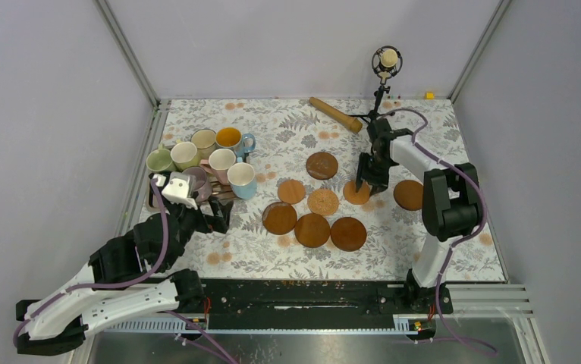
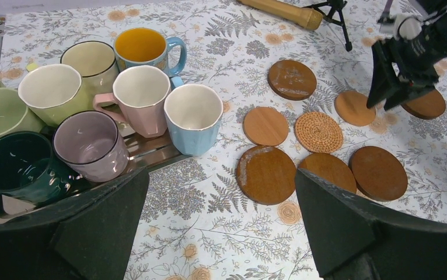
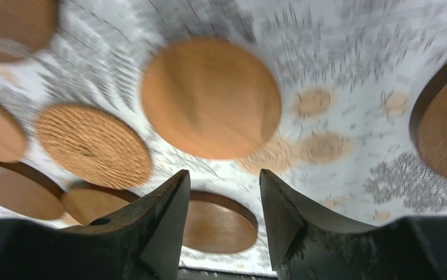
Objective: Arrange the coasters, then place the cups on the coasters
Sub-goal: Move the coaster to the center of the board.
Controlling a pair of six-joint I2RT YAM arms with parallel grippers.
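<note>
Several round coasters lie mid-table: a dark coaster [image 1: 321, 165], a woven coaster [image 1: 323, 202], and three dark brown ones in the near row [image 1: 312, 230]. My right gripper [image 1: 363, 184] hangs just over a tan coaster [image 3: 209, 99], open with nothing between its fingers. A brown coaster [image 1: 408, 195] lies to its right. Several cups stand packed together at the left, among them a light blue cup [image 2: 193, 116], a pink cup [image 2: 139, 96] and a mauve cup [image 2: 90, 143]. My left gripper [image 2: 221, 175] stands wide open over bare cloth, near the cups.
The cups sit on a metal tray [image 2: 151, 153] by the table's left edge. A wooden rolling pin [image 1: 335, 114] lies at the back. A microphone on a small tripod [image 1: 384, 64] stands behind the right arm. Grey walls close in the left, right and far sides.
</note>
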